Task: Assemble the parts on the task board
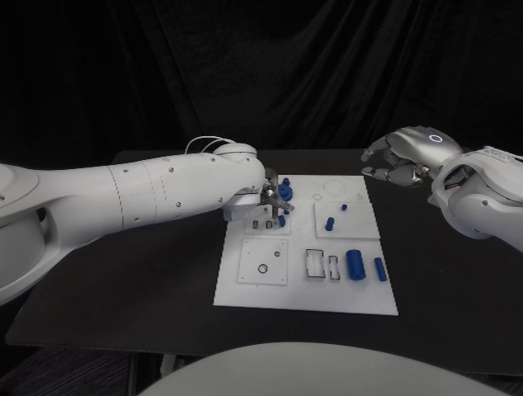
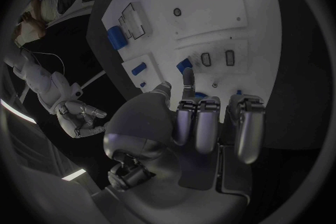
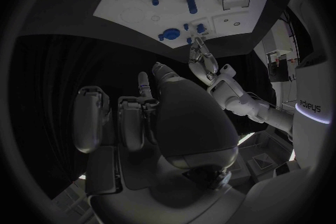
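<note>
- Left silver hand point(image 1: 271, 196) low over the far left corner of the white flat task board point(image 1: 309, 293), most fingers curled in, one finger point(image 2: 187, 79) poking out toward a small blue plastic part point(image 1: 285, 190).
- Cannot tell if that part is pinched or just touched; fingertips right beside it, grip hidden by the arm.
- Right silver hand point(image 1: 402, 157) up in the air past the far right corner of the board, fingers curled in, nothing in them.
- Other parts lying on the board: a fat blue round piece point(image 1: 355, 264) and a thin blue pin point(image 1: 380, 269) at the near right, a short blue peg point(image 1: 329, 222) in the middle.
- Step in hand, as a guess: fitting the small blue part into its spot at the far left corner.
- Most of the job looks not done yet, with pieces loose and slots open.
- Next move calls for a slow, straight push down, part lined up with its hole first, no tipping.
</note>
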Available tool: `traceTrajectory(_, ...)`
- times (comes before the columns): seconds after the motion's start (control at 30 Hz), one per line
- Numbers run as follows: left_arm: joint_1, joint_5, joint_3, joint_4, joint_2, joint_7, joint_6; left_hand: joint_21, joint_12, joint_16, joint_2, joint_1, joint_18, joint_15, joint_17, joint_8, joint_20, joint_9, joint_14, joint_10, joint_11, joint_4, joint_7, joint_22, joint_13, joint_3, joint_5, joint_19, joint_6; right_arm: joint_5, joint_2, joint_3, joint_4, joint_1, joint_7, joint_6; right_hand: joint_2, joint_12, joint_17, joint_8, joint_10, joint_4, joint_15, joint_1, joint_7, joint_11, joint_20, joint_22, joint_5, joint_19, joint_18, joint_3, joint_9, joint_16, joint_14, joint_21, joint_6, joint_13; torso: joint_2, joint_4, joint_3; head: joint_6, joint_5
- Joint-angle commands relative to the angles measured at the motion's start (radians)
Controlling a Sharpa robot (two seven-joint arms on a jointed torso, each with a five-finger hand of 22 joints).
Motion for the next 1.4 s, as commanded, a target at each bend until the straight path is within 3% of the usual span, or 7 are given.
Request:
traceTrajectory(0.03,-0.006,0.0,0.001,-0.001,0.003,0.006,-0.036,0.002,0.003,0.003,-0.004,-0.002,-0.016,-0.008,0.263,0.001,-0.009,0.002,0.104,0.104,-0.009,0.0,0.0,0.215,0.263,0.007,0.005,0.068,0.003,-0.003,-0.004,0.001,0.004,0.001,-0.019,-0.003,0.001,0.003,0.24,-0.003,0.104,-0.002,0.003,0.011,0.002,0.005,0.001,0.205,0.006,0.023,0.012,0.006,-0.001,-0.005,0.097,-0.006,0.008,0.263,0.0,-0.0003,0.0005,0.0,-0.002)
traceTrajectory(1.4,-0.03,0.0,0.001,-0.021,0.019,0.035,-0.048,-0.006,0.003,0.003,-0.008,0.002,-0.011,-0.01,0.263,-0.032,-0.013,0.019,0.104,0.104,-0.01,-0.011,0.0,0.199,0.263,0.029,0.01,0.056,0.001,-0.003,-0.005,0.001,0.001,0.001,-0.025,0.003,-0.001,0.003,0.237,-0.003,0.104,0.001,0.003,0.007,0.003,0.006,0.001,0.204,0.007,0.022,0.013,0.005,-0.002,-0.008,0.097,-0.008,0.01,0.263,-0.001,-0.0012,0.0005,0.0,-0.008)
